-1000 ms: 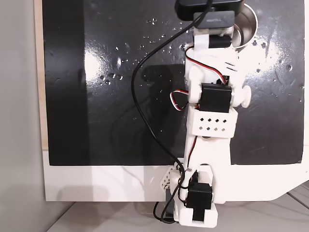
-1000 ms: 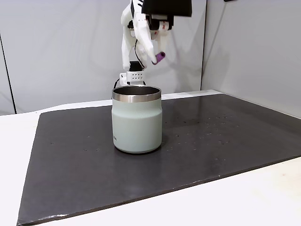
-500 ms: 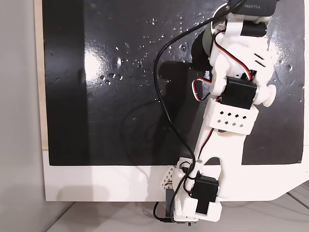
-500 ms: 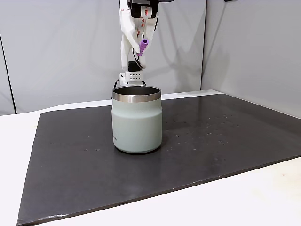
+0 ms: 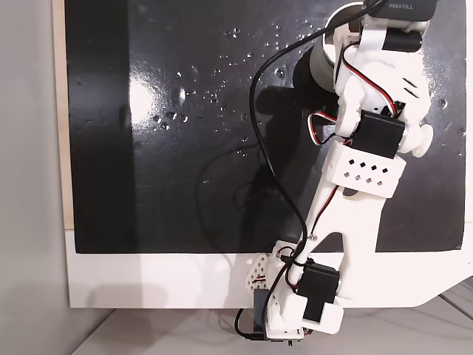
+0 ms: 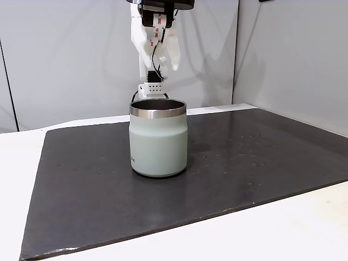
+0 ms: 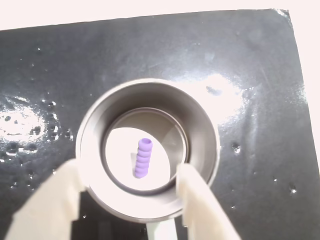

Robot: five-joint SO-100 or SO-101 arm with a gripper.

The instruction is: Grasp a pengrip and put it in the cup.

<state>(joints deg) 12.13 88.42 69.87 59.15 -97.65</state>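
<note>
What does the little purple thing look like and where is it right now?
The pengrip is a tiny light-purple tube with ribbed rings along it, and it looks soft like rubber. In the wrist view it shows inside the round opening of the cup, against the shiny steel bottom, tilted slightly with its open end up. The two pale fingers of the hand are spread apart and do not touch it. Whether it is resting or falling cannot be told.

Cup [image 7: 148, 160] mouth unobstructed below spread gripper [image 7: 129, 186]
</note>
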